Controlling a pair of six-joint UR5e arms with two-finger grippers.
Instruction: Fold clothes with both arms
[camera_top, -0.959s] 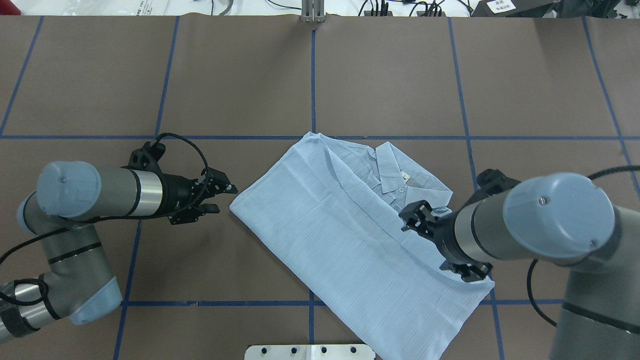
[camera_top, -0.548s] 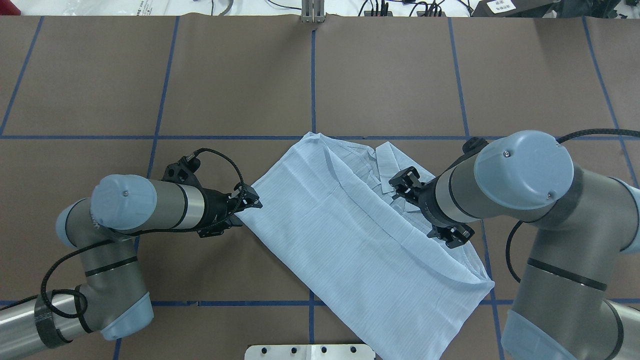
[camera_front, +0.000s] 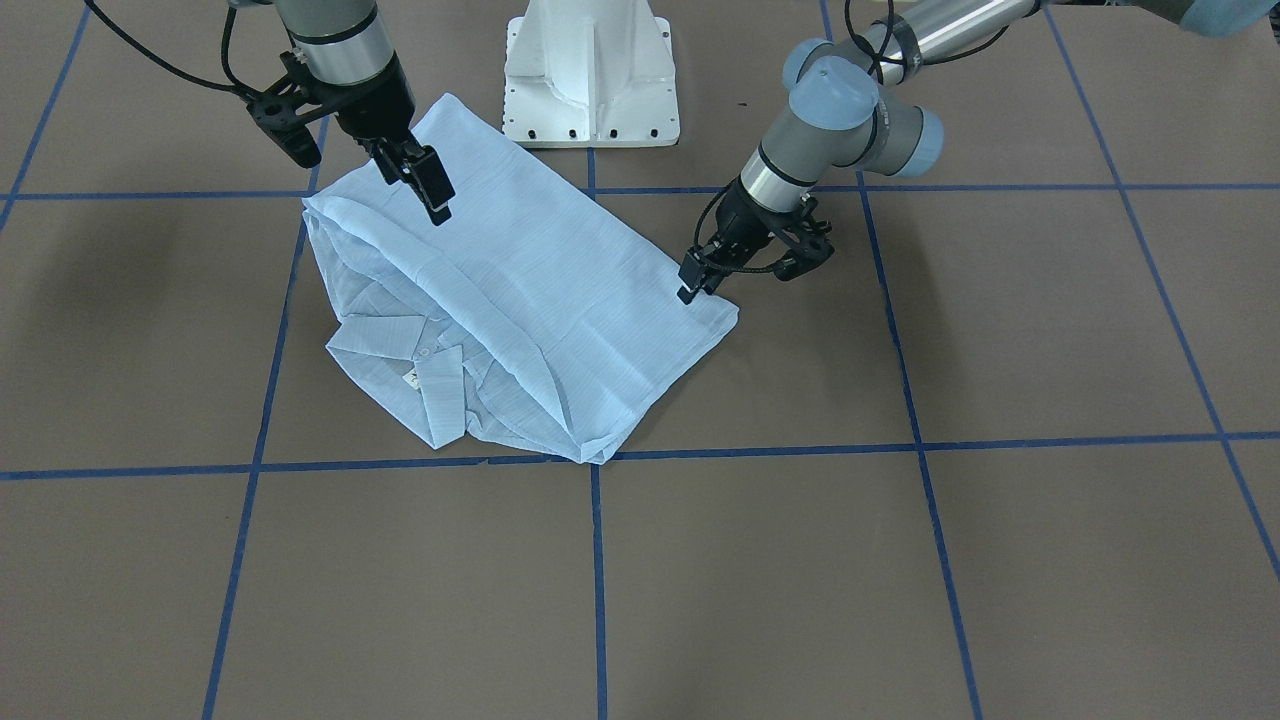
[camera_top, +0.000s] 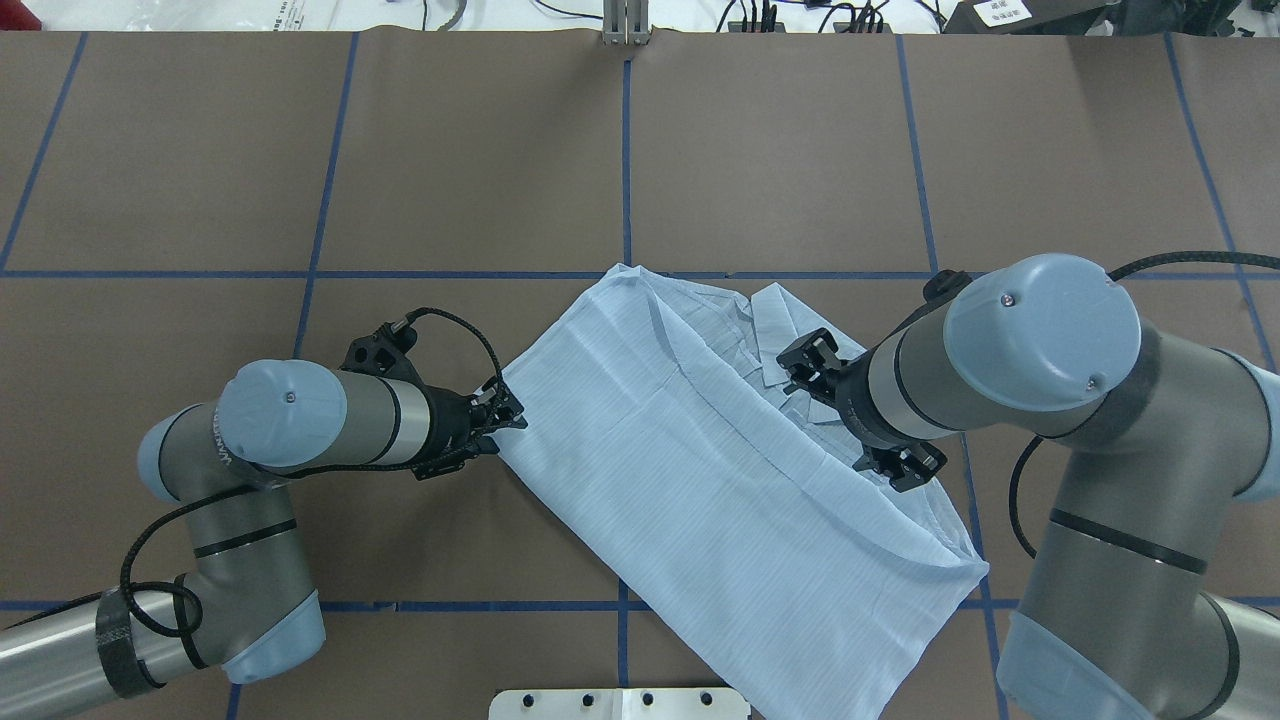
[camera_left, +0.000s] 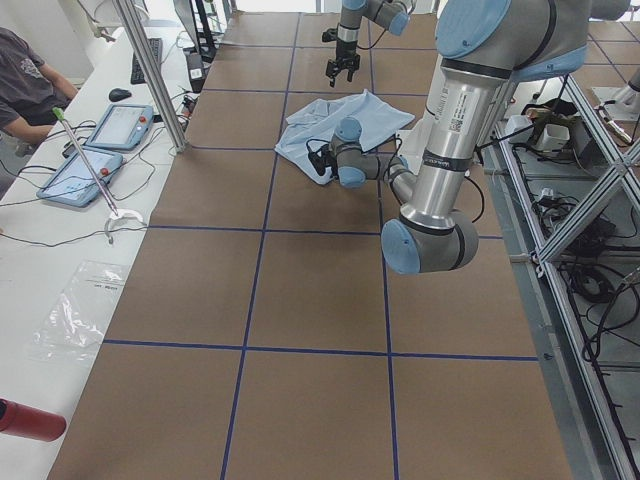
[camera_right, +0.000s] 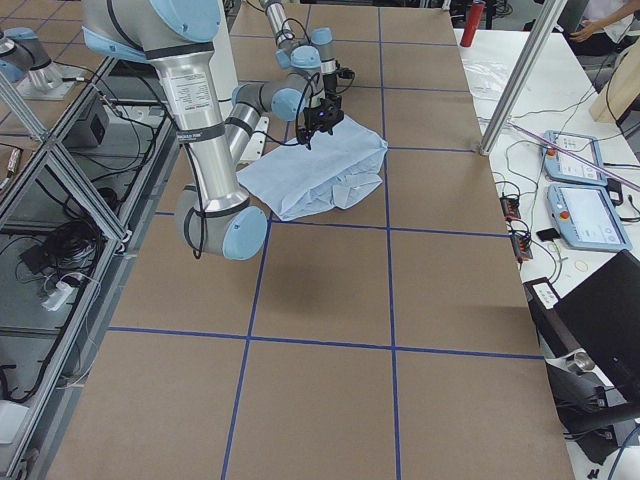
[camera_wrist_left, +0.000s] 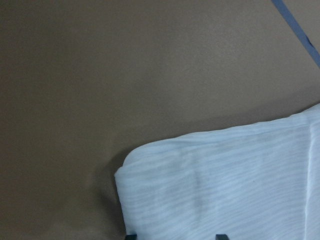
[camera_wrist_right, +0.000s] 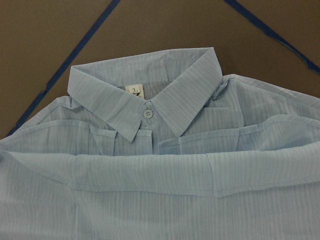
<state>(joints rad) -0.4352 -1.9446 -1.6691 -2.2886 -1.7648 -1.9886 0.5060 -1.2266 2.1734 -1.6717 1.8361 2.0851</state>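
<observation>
The pale-blue striped shirt (camera_top: 680, 470) lies folded on the brown table, its collar (camera_wrist_right: 145, 110) and white neck label (camera_front: 410, 378) at the far side. My left gripper (camera_top: 508, 418) is open and low at the shirt's left corner. In the left wrist view its fingertips (camera_wrist_left: 131, 236) stand over the cloth, just in from that corner of the shirt (camera_wrist_left: 225, 185). My right gripper (camera_top: 803, 365) hangs above the shirt near the collar and looks open and empty. Its fingers do not show in the right wrist view, which looks down on the shirt (camera_wrist_right: 165, 180).
The white pedestal base (camera_front: 590, 70) stands right behind the shirt on the robot's side. Blue tape lines (camera_top: 627, 180) cross the table. A side bench with tablets (camera_left: 120, 125) and a seated person (camera_left: 25, 85) lies beyond the far edge.
My left gripper has moved right, up to the shirt's left corner. My right gripper has moved away from the robot, from the shirt's right edge to above the collar.
</observation>
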